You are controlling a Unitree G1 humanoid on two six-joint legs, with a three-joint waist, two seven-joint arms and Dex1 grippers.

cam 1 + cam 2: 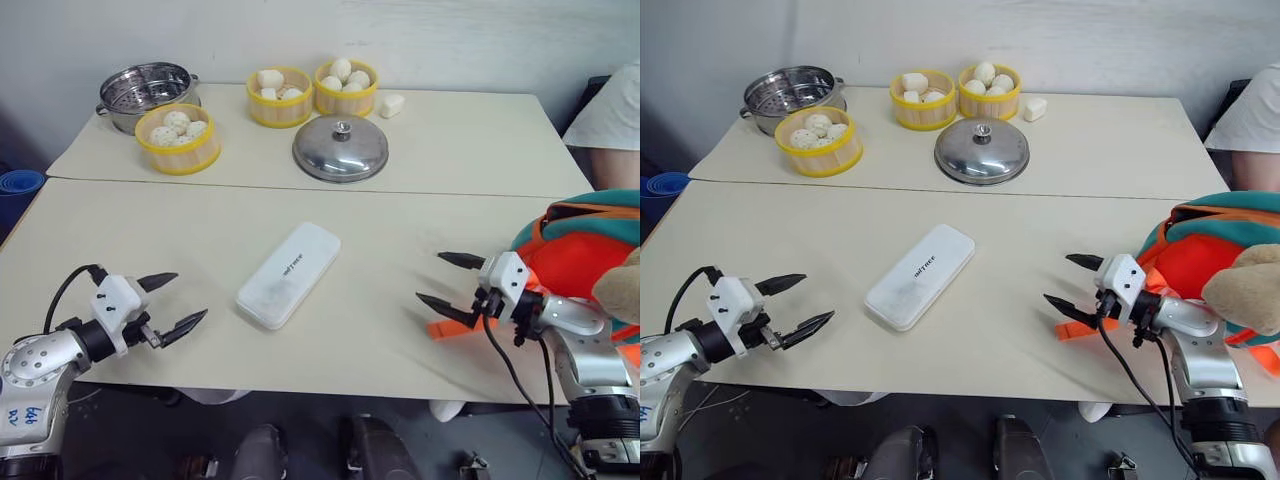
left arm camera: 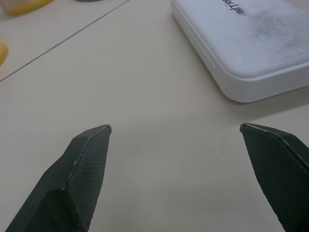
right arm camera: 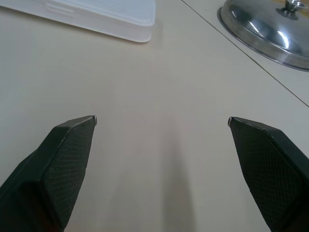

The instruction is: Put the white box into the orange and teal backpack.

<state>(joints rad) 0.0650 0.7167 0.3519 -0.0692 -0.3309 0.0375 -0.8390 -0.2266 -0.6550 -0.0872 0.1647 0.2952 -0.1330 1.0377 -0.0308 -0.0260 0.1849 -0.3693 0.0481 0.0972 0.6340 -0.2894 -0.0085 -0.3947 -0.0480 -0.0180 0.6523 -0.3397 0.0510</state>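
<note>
Nearest the camera, the left hand point(image 1: 172, 304) and right hand point(image 1: 447, 283) hovered low over the front of the cream surface point(image 1: 400, 215), each with its two black fingers spread wide and holding nothing. Both pointed inward and slightly downward toward the white box point(image 1: 288, 273), which lay flat and diagonal between them, touched by neither. At the right edge sat the orange and teal backpack point(image 1: 570, 240), just behind the right hand, with a tan plush toy point(image 1: 620, 285) against it.

Several things could go wrong from there. The box looked flat and smooth, so a pinch across its wide face might slip or only push it along the surface. The backpack was soft and its opening could not be made out, so the box might catch on fabric or a strap. At the far side, the steel lid point(image 1: 340, 147), steamer pot point(image 1: 148, 92) and bun baskets point(image 1: 280, 95) stood well apart from the box.
</note>
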